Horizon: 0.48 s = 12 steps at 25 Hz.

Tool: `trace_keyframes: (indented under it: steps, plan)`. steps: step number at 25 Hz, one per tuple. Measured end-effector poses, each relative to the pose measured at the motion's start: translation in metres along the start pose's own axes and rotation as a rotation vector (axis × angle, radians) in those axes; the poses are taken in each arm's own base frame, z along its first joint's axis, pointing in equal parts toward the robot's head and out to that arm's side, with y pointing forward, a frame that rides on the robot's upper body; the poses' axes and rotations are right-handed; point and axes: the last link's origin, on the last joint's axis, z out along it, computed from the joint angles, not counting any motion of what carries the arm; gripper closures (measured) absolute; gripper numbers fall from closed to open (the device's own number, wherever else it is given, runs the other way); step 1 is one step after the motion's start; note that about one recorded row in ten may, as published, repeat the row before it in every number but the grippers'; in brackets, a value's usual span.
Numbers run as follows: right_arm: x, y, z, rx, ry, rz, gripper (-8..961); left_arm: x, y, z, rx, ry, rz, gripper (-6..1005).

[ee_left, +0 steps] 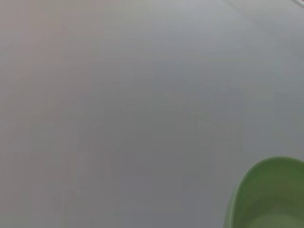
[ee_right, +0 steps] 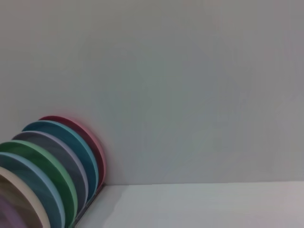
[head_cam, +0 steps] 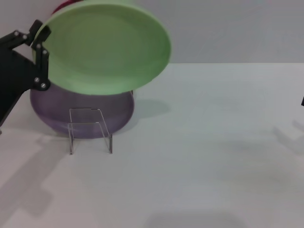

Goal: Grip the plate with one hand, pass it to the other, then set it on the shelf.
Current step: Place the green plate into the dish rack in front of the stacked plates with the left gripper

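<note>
A plain pale wall rises behind a white table [head_cam: 204, 156], whose far edge runs across the head view just behind the light green plate [head_cam: 107, 47]. That plate is held up in the air, tilted with its hollow face toward the camera, above and in front of a lilac-purple plate [head_cam: 57, 111] that stands on edge and is mostly hidden behind it; a sliver of red [head_cam: 66, 5] peeks over the green rim at the top, too little to identify. The left gripper [head_cam: 42, 54], black and bulky, clamps the plate's left rim between its fingers, though the arm is cut off by the frame's left edge. The metal wire shelf [head_cam: 90, 130] stands on the table directly below the plate and apart from it, just in front of the purple plate, its thin frame hard to trace against the white. The table is open to the right of the shelf and toward the camera. The right gripper shows only as a tiny dark scrap [head_cam: 302, 100] at the right border, so I cannot tell how its fingers stand. The left wrist view gives only blank grey and a corner of the green plate [ee_left: 270, 199]. The right wrist view alone shows a row of coloured plates [ee_right: 52, 171] standing on edge against the wall, cut off by the frame.
</note>
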Motion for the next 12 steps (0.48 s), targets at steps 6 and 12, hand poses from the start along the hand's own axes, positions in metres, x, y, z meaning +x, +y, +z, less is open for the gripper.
trace_keyframes:
  steps: [6, 12]
  plan:
    - [0.002, 0.002, 0.002, -0.022, 0.011, -0.001, 214, -0.006, -0.005, -0.016, -0.002, -0.058, 0.017, 950]
    - [0.003, 0.001, 0.002, -0.025, 0.011, -0.002, 214, -0.01, -0.004, -0.025, 0.002, -0.095, 0.018, 951]
